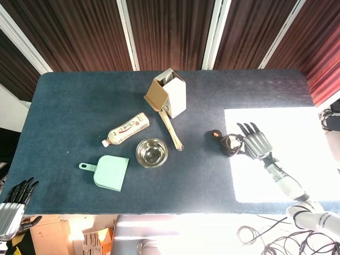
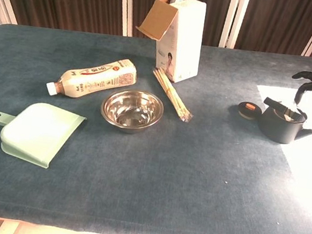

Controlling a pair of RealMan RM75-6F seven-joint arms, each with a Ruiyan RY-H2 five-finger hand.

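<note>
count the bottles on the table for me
1: a plastic bottle lying on its side, left of the steel bowl and above the green dustpan. The open white carton shows something inside, too hidden to identify.

One bottle (image 1: 126, 129), one bowl (image 1: 152, 152), one dustpan (image 1: 108, 172), one carton (image 1: 169, 96), one teapot (image 1: 231, 144), one lid (image 1: 213, 135).
</note>
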